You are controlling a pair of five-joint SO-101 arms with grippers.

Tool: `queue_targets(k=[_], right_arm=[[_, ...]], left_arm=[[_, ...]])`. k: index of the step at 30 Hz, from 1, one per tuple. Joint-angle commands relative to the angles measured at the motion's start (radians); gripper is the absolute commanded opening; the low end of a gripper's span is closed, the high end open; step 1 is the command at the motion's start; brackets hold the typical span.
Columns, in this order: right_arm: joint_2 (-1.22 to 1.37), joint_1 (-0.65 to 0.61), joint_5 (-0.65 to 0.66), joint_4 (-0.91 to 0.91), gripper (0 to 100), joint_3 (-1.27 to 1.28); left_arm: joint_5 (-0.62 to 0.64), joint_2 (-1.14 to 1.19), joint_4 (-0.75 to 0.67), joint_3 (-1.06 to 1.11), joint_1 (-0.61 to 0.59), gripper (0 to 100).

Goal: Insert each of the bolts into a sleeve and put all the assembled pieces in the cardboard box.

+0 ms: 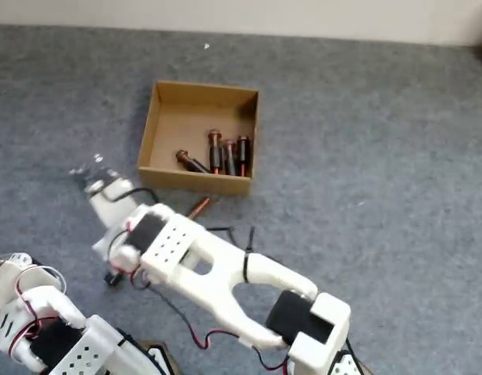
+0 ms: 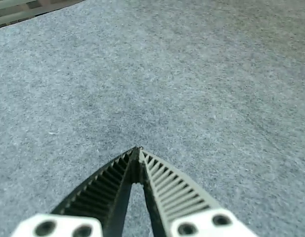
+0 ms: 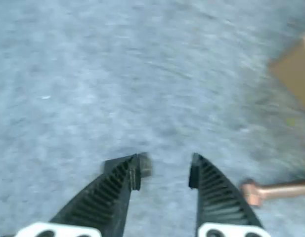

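High view shows the grey tabletop (image 1: 381, 156) carrying the cardboard box (image 1: 157, 133), with several assembled pieces (image 1: 223, 153) inside. The right gripper (image 3: 164, 170) has its fingers spread and empty, a loose bolt (image 1: 198, 207) just beside it. The left gripper (image 2: 138, 154) has its fingers clenched on nothing.

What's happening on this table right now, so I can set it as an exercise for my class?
The right arm's gripper hangs open over the grey mat, next to a loose copper bolt that lies just outside the cardboard box. Several assembled pieces already lie in the box. The left gripper is shut on nothing, low over bare mat. The job looks mostly done, with that one bolt not yet boxed.
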Motion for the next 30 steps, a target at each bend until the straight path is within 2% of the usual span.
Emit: queue_targets(k=[1,7,14,22,30], right_arm=[[0.051,-0.048,-0.014,-0.073,17.4,-0.058],[0.174,-0.084,-0.014,-0.179,17.4,-0.073],[0.252,-0.085,-0.014,-0.182,17.4,-0.082],[0.265,0.028,0.144,0.091,17.4,-0.084],[0.265,0.114,0.359,0.225,17.4,-0.084]], left_arm=[[-0.012,-0.004,-0.029,-0.005,-0.012,1],[-0.012,-0.004,-0.029,-0.005,-0.013,1],[-0.014,-0.004,-0.029,-0.005,-0.013,1],[-0.015,-0.004,-0.031,0.001,-0.013,1],[-0.015,-0.004,-0.031,0.001,-0.013,1]])
